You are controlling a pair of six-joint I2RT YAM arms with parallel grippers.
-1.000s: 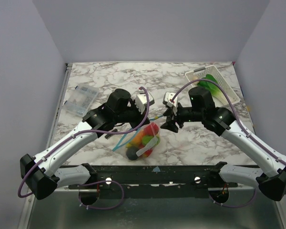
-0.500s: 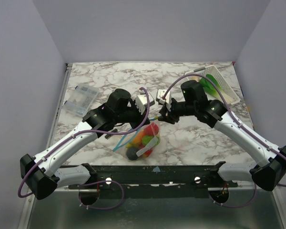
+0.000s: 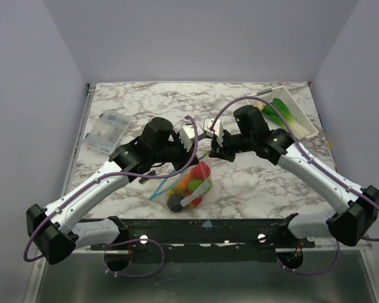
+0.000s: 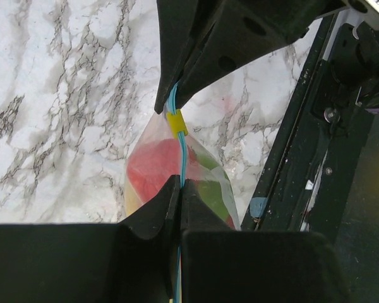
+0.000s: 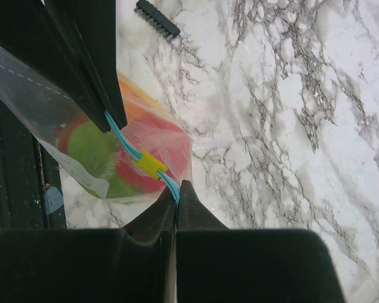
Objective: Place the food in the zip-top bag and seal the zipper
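two grippers hold the work at this stage. the left gripper [image 4: 179, 187] is fully closed, its fingers pinched on the zipper [image 4: 182, 153]. the right gripper [image 5: 177, 190] is also fully closed on the same teal strip, further along.

1. position of the work. the zip-top bag [image 3: 191, 184] hangs below the two grips, its lower part close to the near edge of the table [image 3: 259, 186]. the food [image 4: 153, 165] is inside it; red, green, orange and yellow pieces show through the plastic. no loose piece is seen on the marble near the bag.

2. governing relation. the long axis of the zipper runs straight from one pair of fingers to the other, so each gripper faces its partner along the strip. a yellow slider [image 5: 149, 165] sits on the strip in the short free span between them. it lies nearer the right gripper than the left, and touches neither.

3. judgement. filling looks complete; sealing is the step in hand. in the right wrist view the strip shows as separate parallel lines on the left gripper's side of the slider. this may mean that stretch is not yet pressed shut; the views cannot confirm it.

4. next move. travel should follow the strip axis only. a pull across it would likely twist the floppy mouth.
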